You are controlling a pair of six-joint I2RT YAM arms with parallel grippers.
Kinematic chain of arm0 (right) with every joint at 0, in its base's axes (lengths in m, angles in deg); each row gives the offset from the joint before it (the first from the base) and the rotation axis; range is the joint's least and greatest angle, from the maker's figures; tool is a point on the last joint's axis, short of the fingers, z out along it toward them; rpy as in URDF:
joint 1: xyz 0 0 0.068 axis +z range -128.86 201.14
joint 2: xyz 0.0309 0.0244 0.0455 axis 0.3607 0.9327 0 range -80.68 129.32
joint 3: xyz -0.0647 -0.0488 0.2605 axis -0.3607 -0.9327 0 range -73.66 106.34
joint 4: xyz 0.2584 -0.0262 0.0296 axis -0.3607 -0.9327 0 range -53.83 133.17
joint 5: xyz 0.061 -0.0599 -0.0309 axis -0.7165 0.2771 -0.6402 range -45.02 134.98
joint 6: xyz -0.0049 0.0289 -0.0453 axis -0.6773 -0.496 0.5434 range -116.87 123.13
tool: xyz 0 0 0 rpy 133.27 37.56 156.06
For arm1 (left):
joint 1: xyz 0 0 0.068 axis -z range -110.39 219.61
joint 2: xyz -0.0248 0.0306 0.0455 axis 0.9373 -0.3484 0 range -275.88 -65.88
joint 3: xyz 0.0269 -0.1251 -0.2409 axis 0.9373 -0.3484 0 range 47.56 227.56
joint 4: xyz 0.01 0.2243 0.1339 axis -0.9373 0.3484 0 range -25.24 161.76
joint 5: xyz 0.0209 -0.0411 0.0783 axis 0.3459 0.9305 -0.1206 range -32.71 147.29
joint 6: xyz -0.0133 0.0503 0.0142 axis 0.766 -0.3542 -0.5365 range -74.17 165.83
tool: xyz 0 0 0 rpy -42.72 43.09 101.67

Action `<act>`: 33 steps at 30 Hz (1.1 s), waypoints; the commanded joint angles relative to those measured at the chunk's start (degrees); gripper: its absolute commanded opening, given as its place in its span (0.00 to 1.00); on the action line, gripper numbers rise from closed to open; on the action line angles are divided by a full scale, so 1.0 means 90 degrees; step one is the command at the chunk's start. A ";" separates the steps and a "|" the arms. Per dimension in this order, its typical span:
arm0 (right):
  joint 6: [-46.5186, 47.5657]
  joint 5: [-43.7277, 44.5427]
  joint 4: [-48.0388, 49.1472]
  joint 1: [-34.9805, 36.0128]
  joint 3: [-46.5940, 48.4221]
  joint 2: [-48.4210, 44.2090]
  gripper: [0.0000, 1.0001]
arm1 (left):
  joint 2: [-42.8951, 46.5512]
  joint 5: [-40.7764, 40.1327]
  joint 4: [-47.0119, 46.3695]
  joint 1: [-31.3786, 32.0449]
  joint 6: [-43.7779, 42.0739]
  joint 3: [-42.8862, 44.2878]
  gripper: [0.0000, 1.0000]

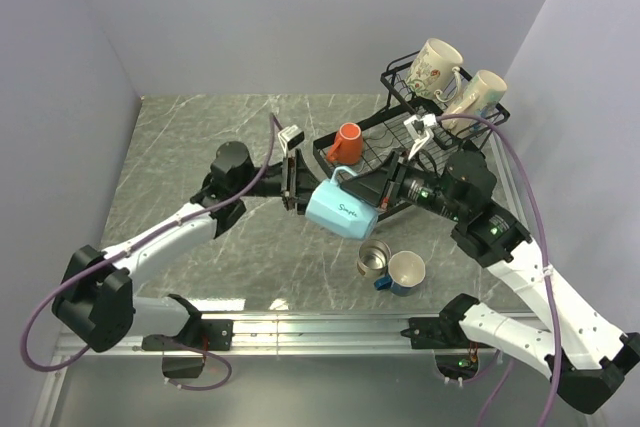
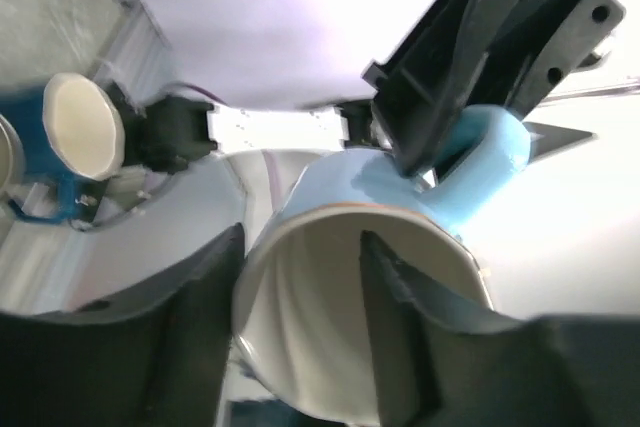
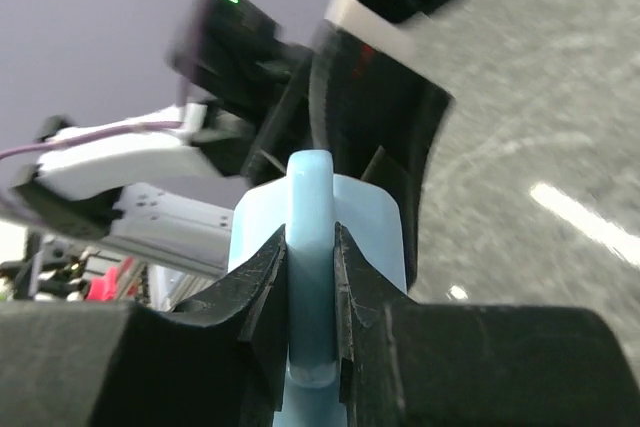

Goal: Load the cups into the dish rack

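Half-hidden blue mug (image 1: 340, 212), right fingers (image 3: 262, 292) clamped

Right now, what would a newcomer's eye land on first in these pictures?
The light blue mug hangs mid-table between both arms: right gripper shut on its handle, left gripper open astride its rim. Far right, the dish rack holds two cream mugs above, an orange mug below; a dark blue mug and steel cup sit on the table.
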 commanded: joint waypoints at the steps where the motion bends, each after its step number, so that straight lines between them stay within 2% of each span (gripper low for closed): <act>1: 0.0213 0.0695 -0.0784 -0.0016 0.0970 0.0093 0.00 | 0.0375 -0.0587 0.2364 -0.0200 -0.1810 0.0634 0.61; 5: 0.0672 0.1214 -0.1644 -0.0133 0.1412 0.0337 0.00 | 0.0599 -0.1133 0.3976 -0.0629 -0.2717 0.0313 0.70; 6: 0.0721 0.1292 -0.1907 -0.0220 0.1538 0.0377 0.00 | 0.0716 -0.1299 0.4743 -0.0717 -0.2914 0.0264 0.75; 8: 0.0819 0.1575 -0.2191 -0.0309 0.1685 0.0551 0.00 | 0.0775 -0.1972 0.5567 -0.0962 -0.3595 0.0292 0.77; 9: 0.0858 0.1614 -0.2454 -0.0367 0.1754 0.0649 0.00 | 0.0795 -0.2206 0.6354 -0.1011 -0.3822 0.0322 0.78; 11: 0.0975 0.2002 -0.2970 -0.0504 0.2027 0.1029 0.00 | 0.0824 -0.2927 0.6925 -0.1089 -0.4270 0.0390 0.79; 13: 0.1053 0.2345 -0.3343 -0.0553 0.2406 0.1371 0.00 | 0.0912 -0.3214 0.7336 -0.1109 -0.4448 0.0371 0.79; 17: 0.1219 0.3418 -0.4222 -0.0621 0.3247 0.2687 0.00 | 0.1205 -0.3507 0.7533 -0.1119 -0.4605 0.0273 0.78; 24: 0.1785 0.4689 -0.5481 -0.0670 0.5129 0.4828 0.00 | 0.1780 -0.3751 0.7953 -0.1129 -0.4683 0.0136 0.75; 30: 0.2274 0.5111 -0.6273 -0.0729 0.6517 0.6518 0.00 | 0.2239 -0.4064 0.8392 -0.1158 -0.4791 0.0029 0.74; 33: 0.2284 0.4965 -0.6362 -0.0904 0.6754 0.7046 0.00 | 0.2435 -0.4162 0.8471 -0.1168 -0.4761 -0.0088 0.74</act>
